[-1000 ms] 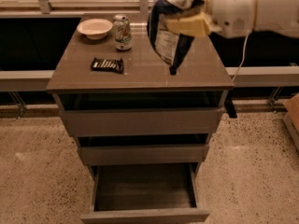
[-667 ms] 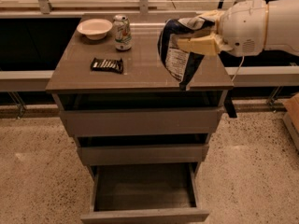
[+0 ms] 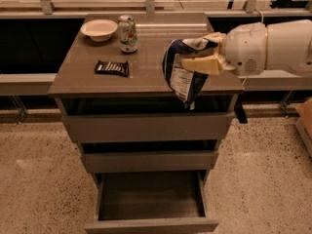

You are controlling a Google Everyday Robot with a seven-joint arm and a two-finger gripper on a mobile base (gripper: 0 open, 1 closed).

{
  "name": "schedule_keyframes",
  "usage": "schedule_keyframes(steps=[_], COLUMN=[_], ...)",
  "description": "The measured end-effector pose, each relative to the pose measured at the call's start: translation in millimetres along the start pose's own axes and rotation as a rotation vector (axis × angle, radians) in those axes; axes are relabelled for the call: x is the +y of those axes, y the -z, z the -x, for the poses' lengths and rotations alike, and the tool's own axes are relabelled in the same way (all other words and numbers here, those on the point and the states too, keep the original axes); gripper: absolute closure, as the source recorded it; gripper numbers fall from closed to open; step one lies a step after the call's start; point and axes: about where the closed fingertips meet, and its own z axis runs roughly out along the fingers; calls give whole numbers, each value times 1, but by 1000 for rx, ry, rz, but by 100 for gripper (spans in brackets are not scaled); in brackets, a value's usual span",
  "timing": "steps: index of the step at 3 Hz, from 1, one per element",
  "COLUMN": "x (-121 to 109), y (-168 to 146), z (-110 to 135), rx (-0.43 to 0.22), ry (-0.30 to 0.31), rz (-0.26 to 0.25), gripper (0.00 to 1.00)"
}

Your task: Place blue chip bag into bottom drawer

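Your crinkled dark-blue and white foil chip bag was held up at the front right corner of the grey-brown cabinet top, hanging tilted. The two-finger gripper was clamped on the bag's upper half. One pale yellow finger lay across its printed face; the other was hidden behind the foil. The bag's lower tip dipped past the top's front edge, over the dark gap above the flat-fronted top drawer.

The bulky white arm came in from the right side of the view, level with the cabinet top.

The shallow grey-brown bottom drawer was pulled out. It sat well below the bag and somewhat to the left of it in the view. The middle drawer sat between it and the top drawer.

On the cabinet top, well apart from the bag:
- a flat black candy bar wrapper near the front left
- a soda can standing upright behind it
- a small white bowl just beside the can, at the back left

The cabinet stood on a speckled stone floor.
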Motion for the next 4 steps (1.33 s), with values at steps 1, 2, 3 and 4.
schedule_keyframes(steps=[1, 2, 3, 4], x=[15, 46, 80, 100], y=[-14, -24, -38, -47], z=[-60, -154, -245, -315], rx=[-91, -186, -221, -232], ry=[-125, -267, -389, -476], rz=[-18, -83, -105, -85], gripper=[100, 100, 100, 100])
